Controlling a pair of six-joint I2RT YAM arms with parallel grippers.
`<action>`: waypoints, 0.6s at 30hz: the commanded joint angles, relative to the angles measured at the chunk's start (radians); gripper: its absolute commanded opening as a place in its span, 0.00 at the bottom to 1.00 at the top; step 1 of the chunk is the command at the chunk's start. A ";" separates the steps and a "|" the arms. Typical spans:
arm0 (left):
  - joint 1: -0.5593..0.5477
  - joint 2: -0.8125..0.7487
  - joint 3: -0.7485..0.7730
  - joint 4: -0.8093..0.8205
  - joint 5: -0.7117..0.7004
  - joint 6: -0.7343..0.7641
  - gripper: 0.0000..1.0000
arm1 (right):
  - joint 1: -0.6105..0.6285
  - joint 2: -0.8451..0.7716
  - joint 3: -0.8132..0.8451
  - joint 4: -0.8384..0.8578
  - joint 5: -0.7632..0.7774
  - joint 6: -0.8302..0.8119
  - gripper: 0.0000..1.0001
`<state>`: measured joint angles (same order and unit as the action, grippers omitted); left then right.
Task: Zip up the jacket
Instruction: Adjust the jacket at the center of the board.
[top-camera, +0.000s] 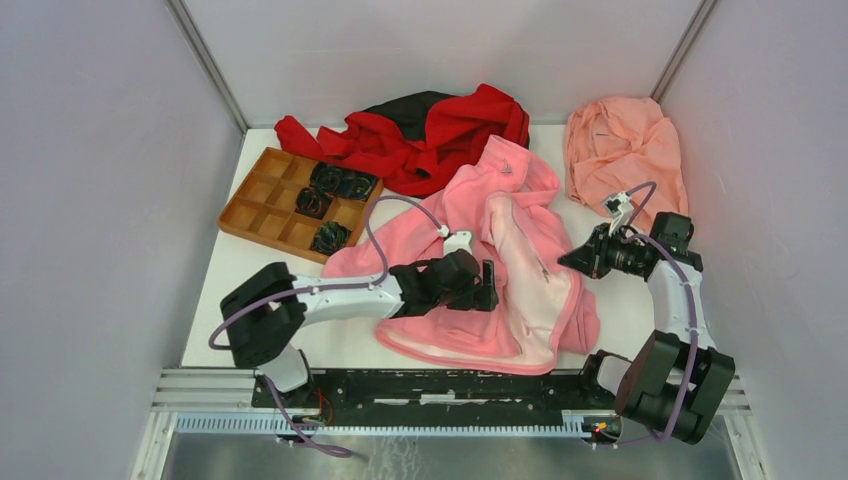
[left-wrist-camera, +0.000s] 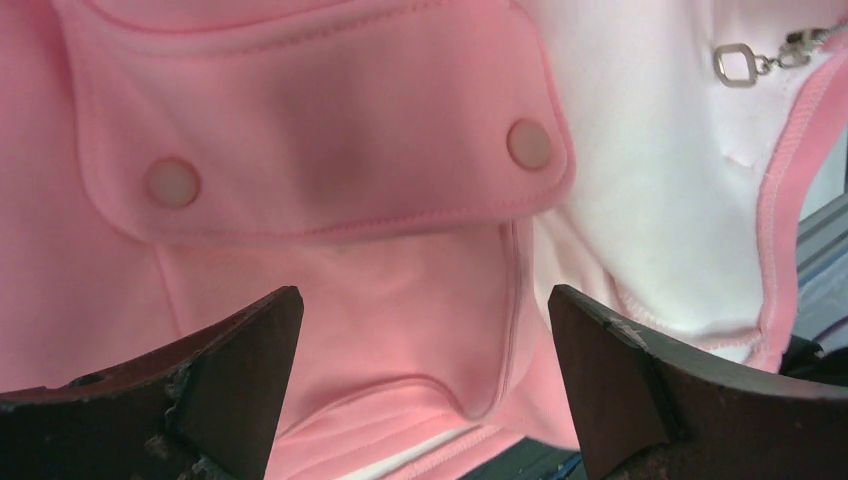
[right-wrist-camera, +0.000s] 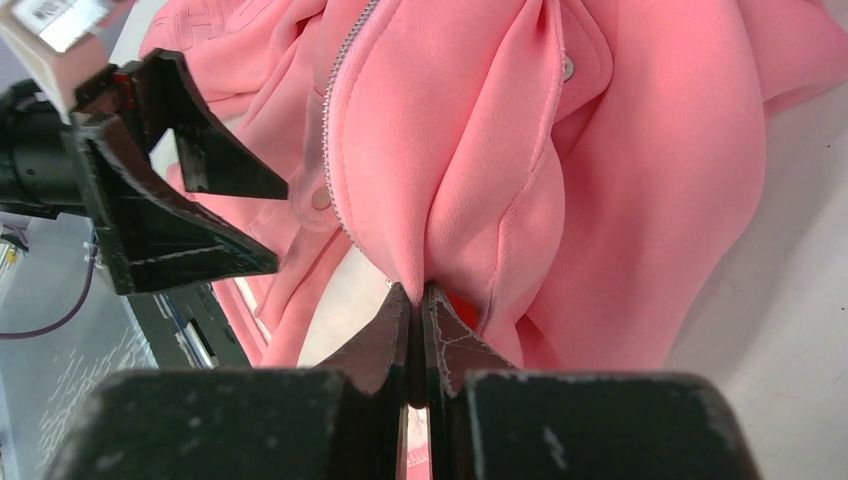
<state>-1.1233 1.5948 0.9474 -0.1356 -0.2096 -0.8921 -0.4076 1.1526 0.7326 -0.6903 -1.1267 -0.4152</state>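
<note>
The pink jacket (top-camera: 500, 215) lies crumpled in the middle of the table, its paler lining (top-camera: 540, 300) turned up on the right side. My left gripper (top-camera: 490, 286) hovers over the jacket's left front panel, open with nothing between its fingers. In the left wrist view that gripper (left-wrist-camera: 422, 300) faces a pocket flap (left-wrist-camera: 330, 150) with two snaps. The metal zipper pull (left-wrist-camera: 740, 63) lies on the lining at the upper right. My right gripper (top-camera: 568, 260) is at the jacket's right edge. In the right wrist view it (right-wrist-camera: 413, 292) is shut on a raised fold of the jacket (right-wrist-camera: 480, 160) beside the zipper teeth (right-wrist-camera: 333, 150).
A wooden compartment tray (top-camera: 262, 205) with dark items stands at the back left. A red-and-black garment (top-camera: 440, 130) lies behind the jacket, a salmon-peach cloth (top-camera: 620, 145) at the back right. Walls enclose the table on three sides. A metal rail (top-camera: 450, 388) runs along the near edge.
</note>
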 joint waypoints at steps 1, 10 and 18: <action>0.000 0.107 0.083 0.024 -0.017 -0.031 0.98 | 0.006 -0.007 -0.009 0.041 -0.035 0.014 0.00; 0.054 0.145 0.098 -0.036 0.035 0.090 0.13 | 0.006 -0.004 -0.021 0.057 -0.019 0.018 0.00; 0.130 -0.217 -0.042 -0.220 -0.003 0.207 0.03 | 0.005 -0.043 -0.055 0.211 0.044 0.157 0.00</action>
<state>-1.0378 1.5581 0.9375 -0.2432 -0.1818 -0.8013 -0.4076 1.1484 0.6941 -0.5976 -1.1088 -0.3492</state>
